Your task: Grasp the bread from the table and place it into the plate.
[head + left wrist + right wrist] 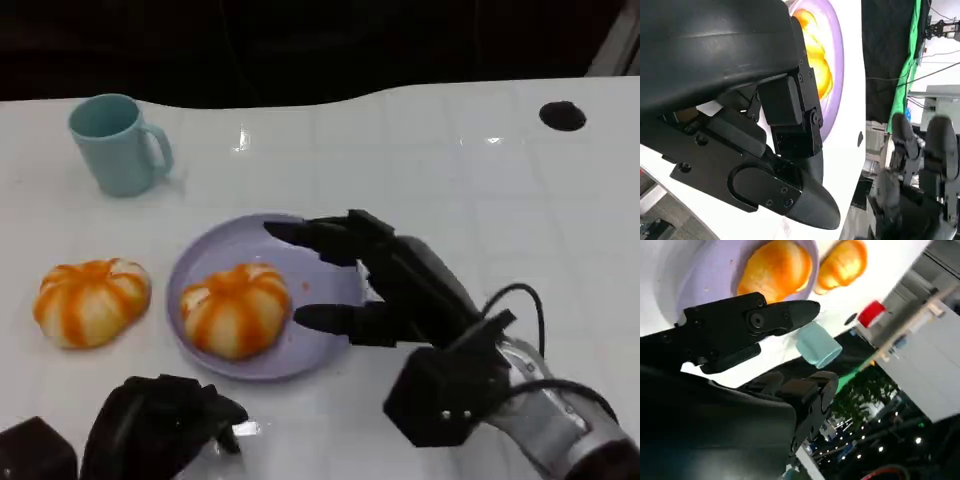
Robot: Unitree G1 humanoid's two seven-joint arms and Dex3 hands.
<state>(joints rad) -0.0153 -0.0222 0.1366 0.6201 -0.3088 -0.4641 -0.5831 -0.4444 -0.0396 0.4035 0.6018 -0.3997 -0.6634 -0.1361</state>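
White table (420, 150): bread (236, 308) in plate (215, 250), right robot hand (375, 280) beside, empty.

The right hand (345, 280) reaches forward from its silver forearm, fingers spread apart and holding nothing. The left hand (165, 425) lies low with fingers curled in.

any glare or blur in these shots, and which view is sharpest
Head view: sharpest, with small specular glints on the glossy white table near the cup. Left wrist view: the bread on the plate is overexposed, and the other hand is soft. Right wrist view: the background is blurred, the right hand reads crisp.
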